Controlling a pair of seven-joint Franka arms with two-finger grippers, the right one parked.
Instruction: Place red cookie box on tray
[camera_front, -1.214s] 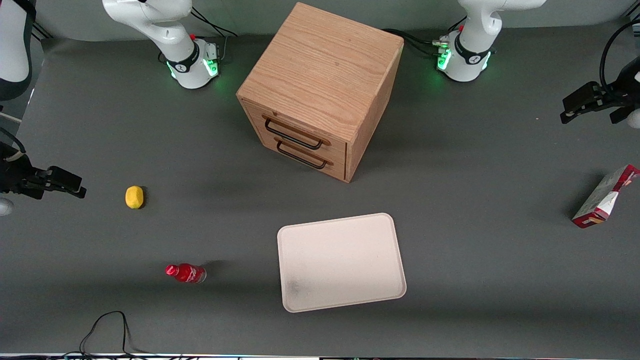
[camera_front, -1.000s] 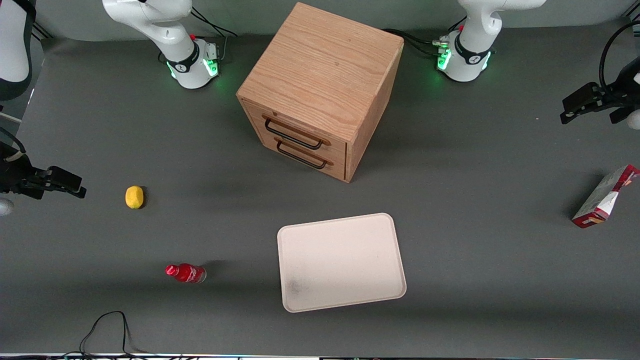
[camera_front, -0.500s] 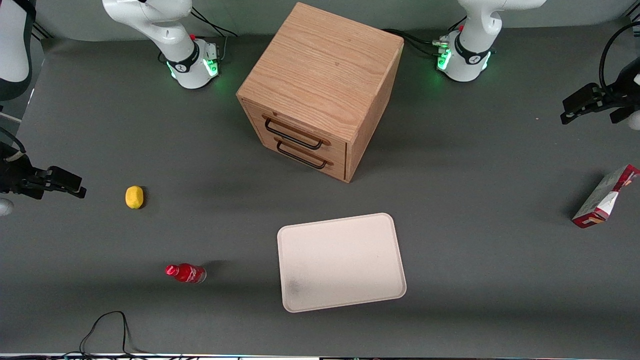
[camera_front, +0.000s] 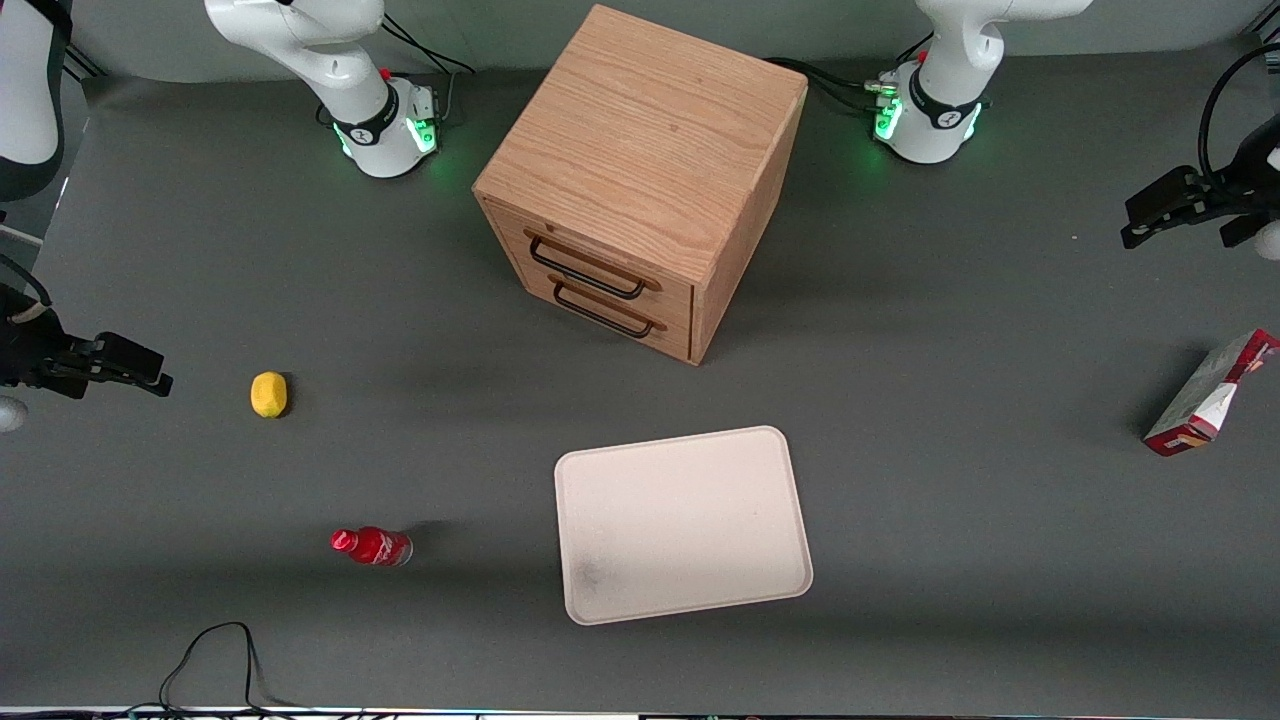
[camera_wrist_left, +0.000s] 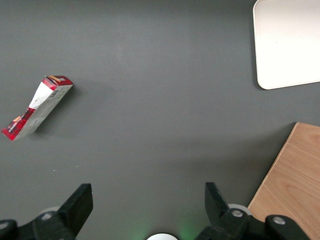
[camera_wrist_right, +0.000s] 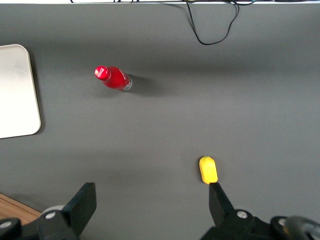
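meanwhile the gripper (camera_wrist_left: 145, 210), spread wide, stays high above the red cookie box (camera_front: 1208, 394).

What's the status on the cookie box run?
End effector open, high above bare mat, nothing held. Red cookie box untouched at working arm's end of table. Tray empty. Nothing between them.

The working arm's base (camera_front: 930, 110) is showing smooth white rounded shells, with a black band circling it and a green light glowing at its foot. Black cables are trailing from it toward the wooden cabinet (camera_front: 640, 180). The gripper (camera_front: 1150, 212) is hanging well apart from that cabinet, toward the working arm's end of the table. It is matte black and angular, its two blunt fingers (camera_wrist_left: 80, 200) are standing wide apart, and small silvery screws are glinting on their mounts. A black cable (camera_front: 1212, 95) is looping above it.
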